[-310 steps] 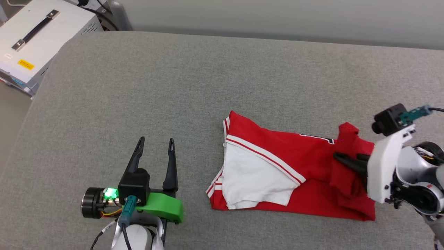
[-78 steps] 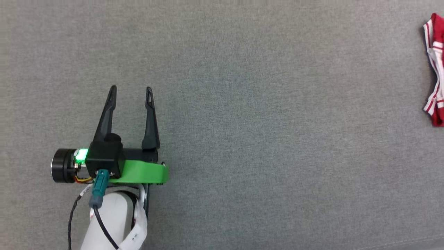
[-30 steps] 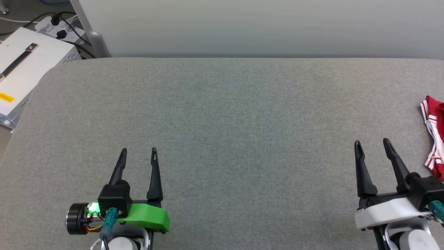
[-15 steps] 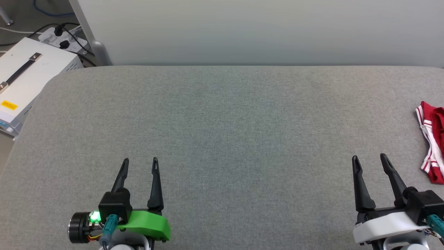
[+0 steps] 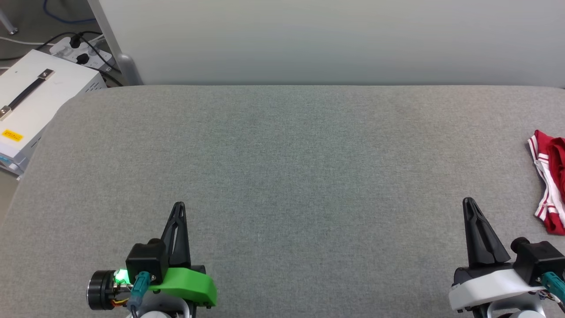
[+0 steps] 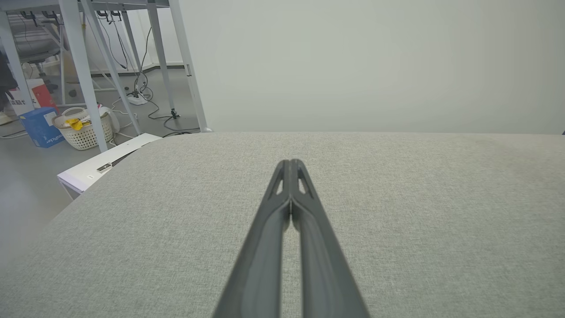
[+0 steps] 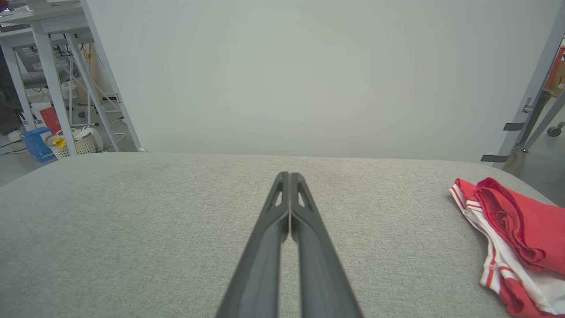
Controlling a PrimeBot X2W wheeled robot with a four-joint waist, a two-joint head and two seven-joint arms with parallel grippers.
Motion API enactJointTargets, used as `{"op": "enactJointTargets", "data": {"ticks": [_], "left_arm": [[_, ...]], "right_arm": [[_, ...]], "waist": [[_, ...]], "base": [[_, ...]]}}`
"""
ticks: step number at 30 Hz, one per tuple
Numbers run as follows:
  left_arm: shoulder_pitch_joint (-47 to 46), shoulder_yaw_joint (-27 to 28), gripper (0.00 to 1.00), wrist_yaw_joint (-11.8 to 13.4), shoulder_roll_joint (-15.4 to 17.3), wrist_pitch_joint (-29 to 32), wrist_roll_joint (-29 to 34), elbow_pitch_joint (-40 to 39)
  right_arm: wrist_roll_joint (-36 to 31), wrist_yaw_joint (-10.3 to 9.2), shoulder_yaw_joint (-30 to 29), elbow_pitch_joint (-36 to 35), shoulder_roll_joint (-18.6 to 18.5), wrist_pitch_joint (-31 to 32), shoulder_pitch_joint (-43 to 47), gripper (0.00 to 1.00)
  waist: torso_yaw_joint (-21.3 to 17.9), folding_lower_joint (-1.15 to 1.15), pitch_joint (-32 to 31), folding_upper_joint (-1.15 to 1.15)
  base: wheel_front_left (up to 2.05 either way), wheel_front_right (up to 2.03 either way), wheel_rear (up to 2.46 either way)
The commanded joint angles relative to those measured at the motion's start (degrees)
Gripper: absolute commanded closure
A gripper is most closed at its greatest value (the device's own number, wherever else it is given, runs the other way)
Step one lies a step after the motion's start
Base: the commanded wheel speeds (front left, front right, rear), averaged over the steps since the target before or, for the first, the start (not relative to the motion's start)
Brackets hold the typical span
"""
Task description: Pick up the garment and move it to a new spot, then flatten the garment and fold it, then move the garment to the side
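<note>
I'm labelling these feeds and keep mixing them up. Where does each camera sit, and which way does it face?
Head view: on the head, facing forward and down at the grey table; left gripper lower left, right gripper lower right, both shut.
Left wrist view: on the left wrist, facing along its shut fingers across the table to the wall.
Right wrist view: on the right wrist, likewise along its own fingers.
Shared: head and right wrist views show the shirt.

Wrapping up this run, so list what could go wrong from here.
1. The garment lies bunched near the right edge of the grey surface, by its rounded corner; it might slide off.
2. Its fold looks loose, with layers bulging; it may fall open.
3. The shut right gripper sits close by; a rightward swing could snag it.
</note>
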Motion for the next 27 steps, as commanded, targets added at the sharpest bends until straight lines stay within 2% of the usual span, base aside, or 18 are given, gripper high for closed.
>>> {"op": "enactJointTargets", "data": {"ticks": [1,27], "left_arm": [[0.0,0.3,1.00,-0.2,0.0,0.4,0.3,-0.3],[0.0,1.3,1.00,-0.7,-0.2,3.4,1.3,-1.6]], "right_arm": [[-0.4,0.00,0.1,0.0,0.1,0.4,-0.2,1.00],[-1.9,-0.01,0.4,0.0,0.3,3.4,-0.9,1.00]], "waist": [[0.0,0.00,0.0,0.02],[-0.1,0.00,-0.6,0.06]], "base": [[0.00,0.00,0.00],[0.00,0.00,0.00]]}}
